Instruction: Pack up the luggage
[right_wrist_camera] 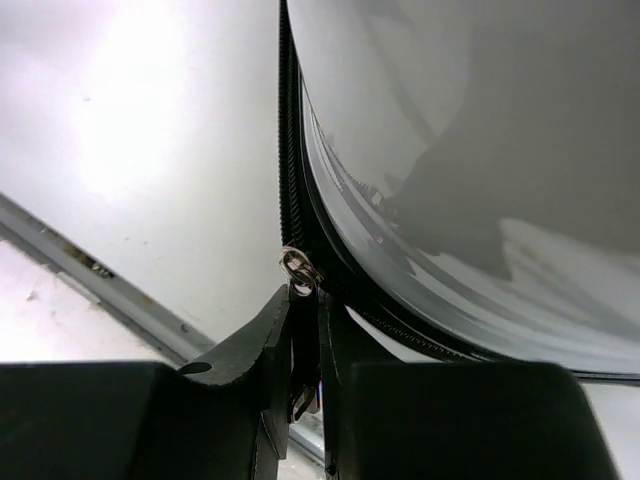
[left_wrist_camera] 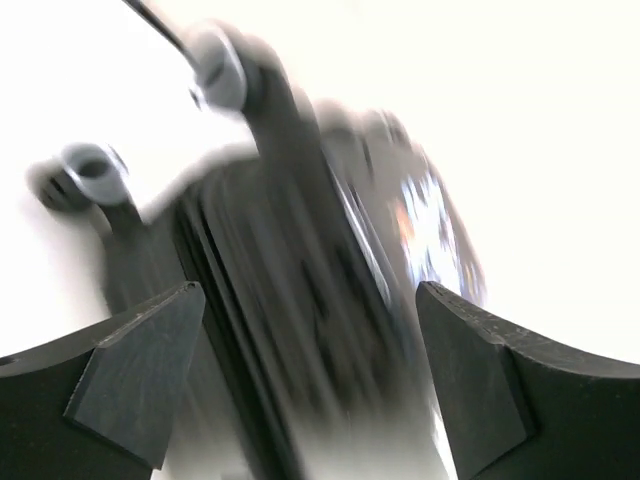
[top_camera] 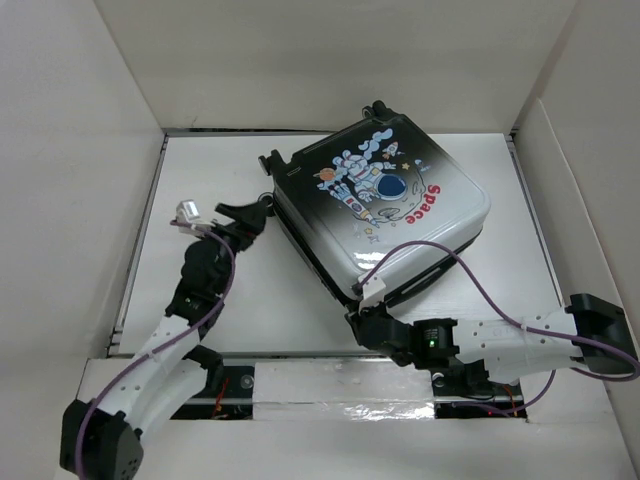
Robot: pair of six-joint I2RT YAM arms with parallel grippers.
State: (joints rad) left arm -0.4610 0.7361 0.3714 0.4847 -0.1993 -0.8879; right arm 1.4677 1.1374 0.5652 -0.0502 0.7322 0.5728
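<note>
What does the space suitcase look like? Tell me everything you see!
The suitcase is a shiny hard shell, black fading to white, with a cartoon astronaut and red "Space". It lies flat, lid up, on the table, turned askew, black wheels at its far end. The right pincer pinches its zipper pull; the open left pincer sits beside it.

Luggage shell: black fading to white.
Blue-white cartoon astronaut print; red "Space" lettering; black wheels; silver zip pull; purple cables; white table.
</note>
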